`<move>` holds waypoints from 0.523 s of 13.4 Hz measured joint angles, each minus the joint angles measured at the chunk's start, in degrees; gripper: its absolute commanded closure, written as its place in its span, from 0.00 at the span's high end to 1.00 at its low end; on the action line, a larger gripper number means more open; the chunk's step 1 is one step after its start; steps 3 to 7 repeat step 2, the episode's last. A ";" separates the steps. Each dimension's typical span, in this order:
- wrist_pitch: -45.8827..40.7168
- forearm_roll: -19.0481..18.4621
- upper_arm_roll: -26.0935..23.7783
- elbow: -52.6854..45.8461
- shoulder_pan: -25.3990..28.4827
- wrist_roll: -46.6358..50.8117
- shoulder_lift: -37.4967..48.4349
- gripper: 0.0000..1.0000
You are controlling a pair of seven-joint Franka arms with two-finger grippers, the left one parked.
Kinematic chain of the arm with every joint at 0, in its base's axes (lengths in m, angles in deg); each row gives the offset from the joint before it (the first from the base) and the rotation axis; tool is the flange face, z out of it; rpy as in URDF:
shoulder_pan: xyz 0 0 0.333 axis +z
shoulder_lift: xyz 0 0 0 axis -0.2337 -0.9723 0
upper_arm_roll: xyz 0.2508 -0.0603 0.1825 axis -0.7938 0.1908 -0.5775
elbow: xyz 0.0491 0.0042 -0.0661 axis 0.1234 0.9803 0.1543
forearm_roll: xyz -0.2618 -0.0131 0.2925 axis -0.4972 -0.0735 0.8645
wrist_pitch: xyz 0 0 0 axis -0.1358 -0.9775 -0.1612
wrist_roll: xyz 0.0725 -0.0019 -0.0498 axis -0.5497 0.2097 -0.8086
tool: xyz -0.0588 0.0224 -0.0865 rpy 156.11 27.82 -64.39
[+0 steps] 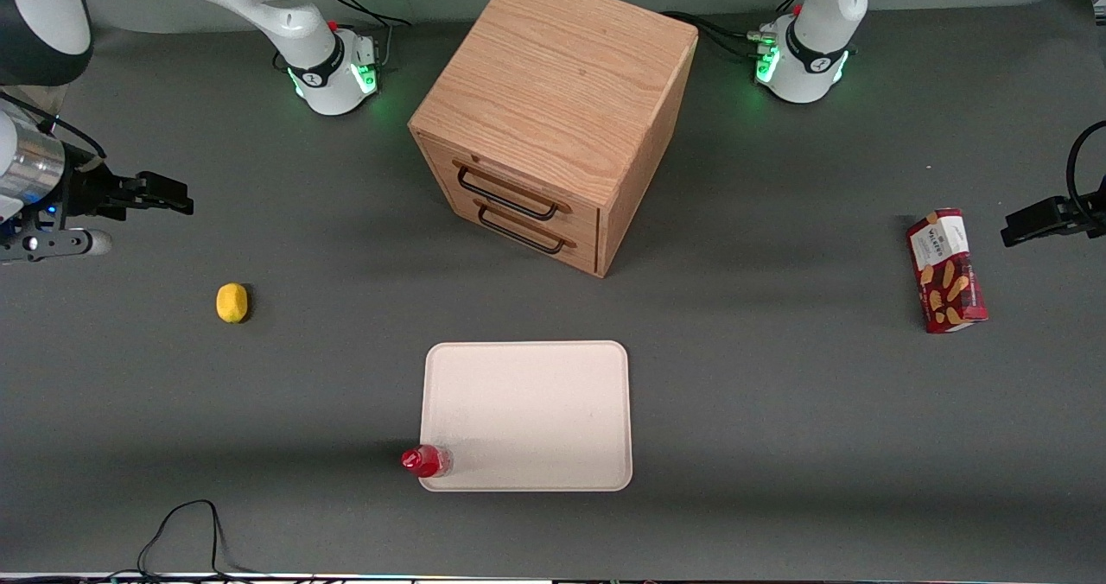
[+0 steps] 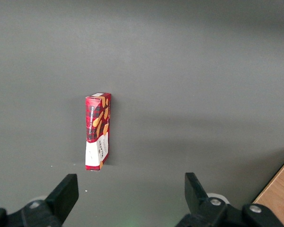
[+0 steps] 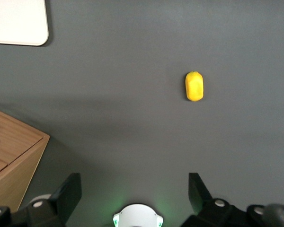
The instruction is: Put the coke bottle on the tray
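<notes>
The coke bottle [image 1: 426, 461], small and red with a red cap and a clear base, is at the corner of the tray nearest the front camera, toward the working arm's end. It touches or overlaps the rim; I cannot tell which. The cream tray [image 1: 536, 411] lies flat in front of the wooden drawer cabinet, and one corner shows in the right wrist view [image 3: 16, 21]. My right gripper [image 1: 177, 197] hangs open and empty above the table at the working arm's end, well away from the bottle. In the right wrist view the gripper [image 3: 135, 182] has its fingers wide apart; the bottle is out of that view.
A yellow lemon [image 1: 232, 302] lies on the table below the gripper, also seen in the right wrist view [image 3: 194, 86]. A wooden drawer cabinet [image 1: 553, 117] stands mid-table. A red biscuit box [image 1: 946, 270] lies toward the parked arm's end. A black cable [image 1: 186, 532] loops at the table's near edge.
</notes>
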 measured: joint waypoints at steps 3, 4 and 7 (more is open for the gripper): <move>-1.20 0.26 -0.19 -1.36 -0.34 -0.25 0.00 1.00; -1.20 0.26 -0.19 -1.36 -0.34 -0.25 0.00 1.00; -1.20 0.26 -0.19 -1.36 -0.34 -0.25 0.00 1.00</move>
